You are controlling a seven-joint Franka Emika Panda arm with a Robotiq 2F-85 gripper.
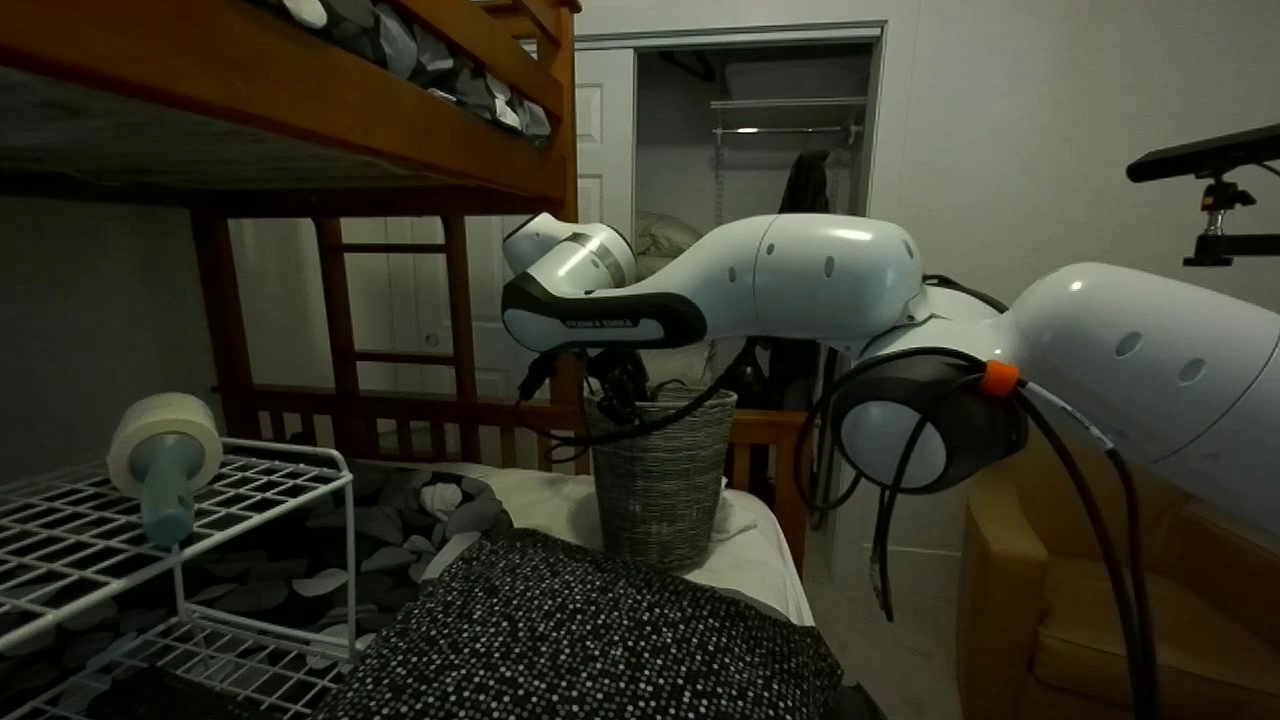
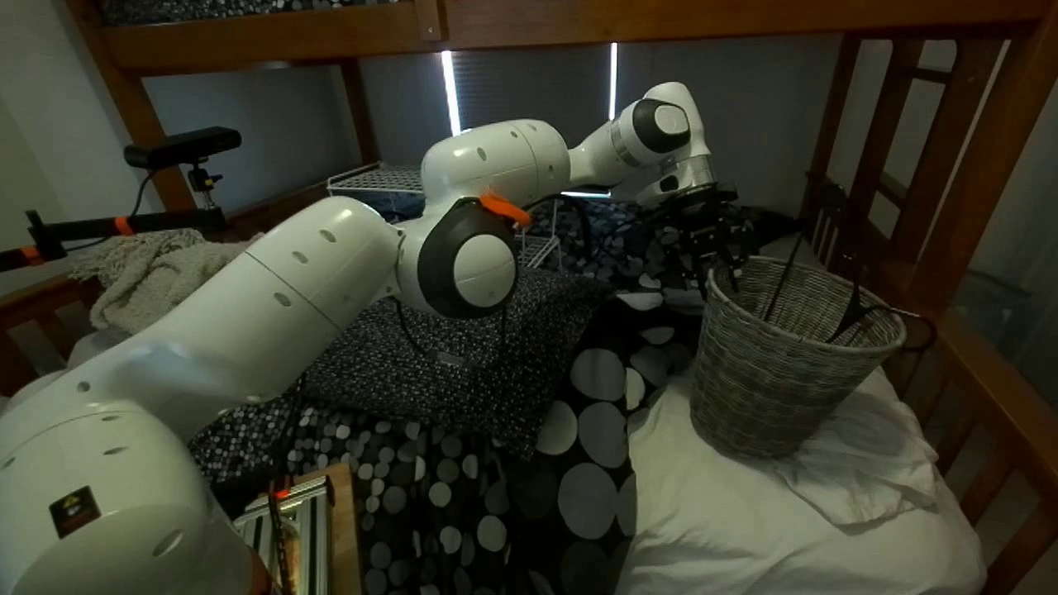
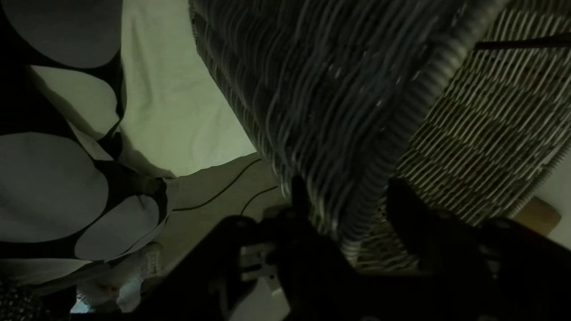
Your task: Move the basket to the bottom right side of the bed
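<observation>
The grey woven basket [image 1: 665, 485] stands roughly upright on the pale sheet of the bed [image 1: 765, 565], close to the slatted wooden end rail. It shows in another exterior view [image 2: 769, 380] with dark thin handles inside its mouth, and it fills much of the wrist view [image 3: 321, 89]. My gripper [image 2: 721, 277] is at the basket's rim, pointing down. In the wrist view its dark fingers [image 3: 348, 191] are apart, one outside the basket wall and one inside, with the rim between them and a gap beside it. The basket's far inside is partly hidden.
A white wire rack [image 1: 348, 560] stands on the bed with a roll [image 1: 165, 430] on top. The upper bunk [image 1: 400, 120] hangs overhead. The wooden end rail [image 2: 992, 405] is beside the basket. A dark speckled blanket [image 1: 600, 630] lies nearby. A tan armchair [image 1: 1000, 540] stands beyond the bed.
</observation>
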